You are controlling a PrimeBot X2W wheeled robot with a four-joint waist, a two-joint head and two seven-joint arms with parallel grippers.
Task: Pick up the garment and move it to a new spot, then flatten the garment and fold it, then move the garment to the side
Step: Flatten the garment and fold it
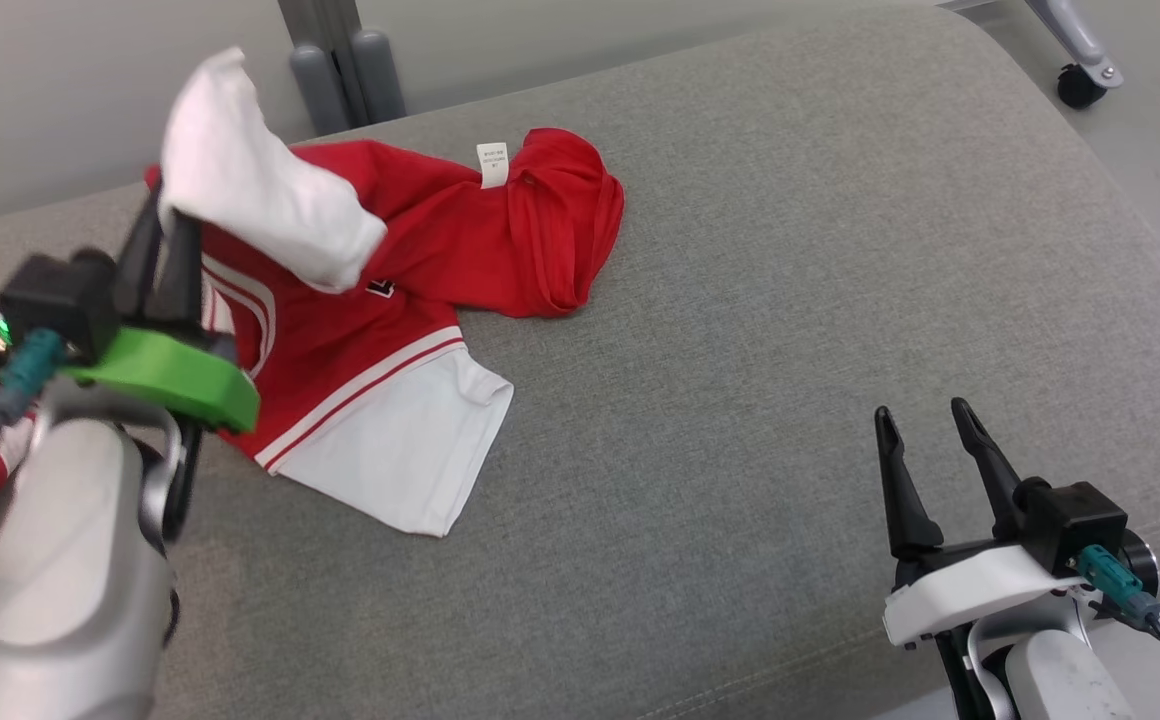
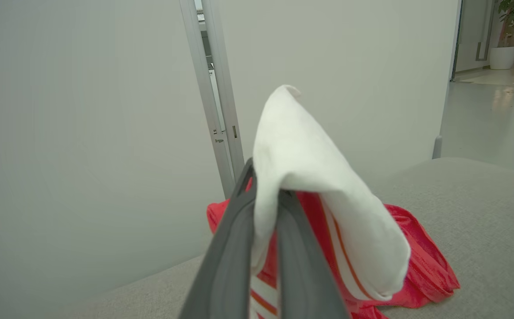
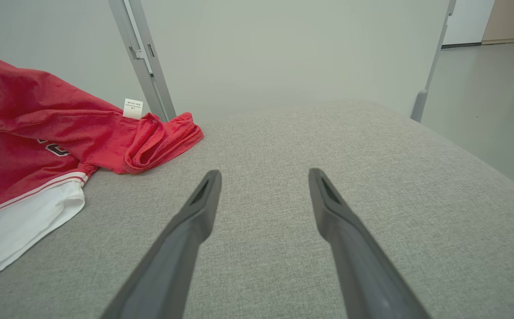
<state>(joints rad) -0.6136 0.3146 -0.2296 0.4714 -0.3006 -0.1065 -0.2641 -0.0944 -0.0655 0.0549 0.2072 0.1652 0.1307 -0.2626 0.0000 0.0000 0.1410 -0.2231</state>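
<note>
A grey fabric couch [image 1: 790, 300] carries everything, and its broad right half lies bare. At its near right edge the right tool [image 1: 920, 408] hovers above the cloth with its two dark fingers [image 3: 195, 221] spread well apart and nothing between them. At the near left edge the left tool [image 1: 165, 240], on a green mount, has its fingers pressed together on a white sleeve [image 1: 260, 200] of the shirt [image 1: 420, 260]. It holds that sleeve up off the couch, and the loose end flops over to the right. The shirt is red with white trim and lies crumpled on the left part of the couch, reaching toward the far edge. A second white sleeve [image 1: 400, 460] lies flat, pointing toward the near edge. The red body is bunched into folds on its right side, with a small white label [image 1: 492, 163] standing up at the far edge of the heap. Beyond the couch stands a pale wall [image 1: 90, 90] with a grey metal post [image 1: 340, 60] against it. Off the far right corner a black caster wheel [image 1: 1080, 85] rests on the floor.
</note>
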